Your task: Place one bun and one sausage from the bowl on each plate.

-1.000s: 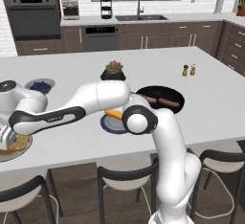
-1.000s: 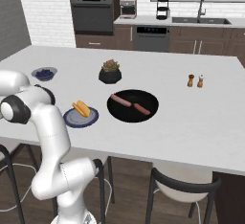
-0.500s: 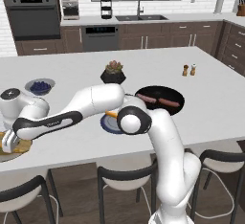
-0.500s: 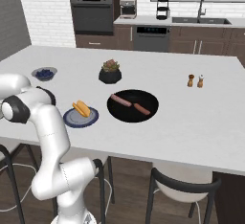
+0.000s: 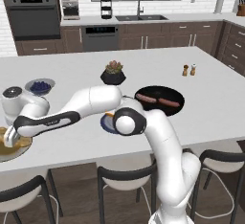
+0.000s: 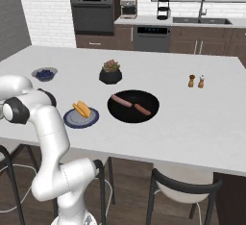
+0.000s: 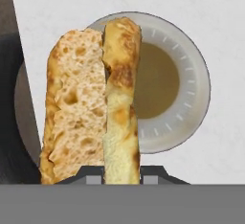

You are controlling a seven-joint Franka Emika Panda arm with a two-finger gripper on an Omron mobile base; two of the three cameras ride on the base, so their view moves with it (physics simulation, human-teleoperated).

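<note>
White counter bears berry bowl, plant pot, shakers.

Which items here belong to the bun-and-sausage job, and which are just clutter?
Job: black bowl with two sausages; bun held in the pincer over a plate; second plate with a bun.
Clutter: berry bowl, plant pot, shakers.

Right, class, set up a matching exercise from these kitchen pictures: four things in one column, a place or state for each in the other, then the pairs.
Things:
1. bun
2. two sausages
3. blue-rimmed plate
4. plant pot

Places or states:
A. lying in the black bowl
B. standing behind the black bowl
C. held in the shut gripper
D. carrying a bun already

Pairs: 1-C, 2-A, 3-D, 4-B
</note>
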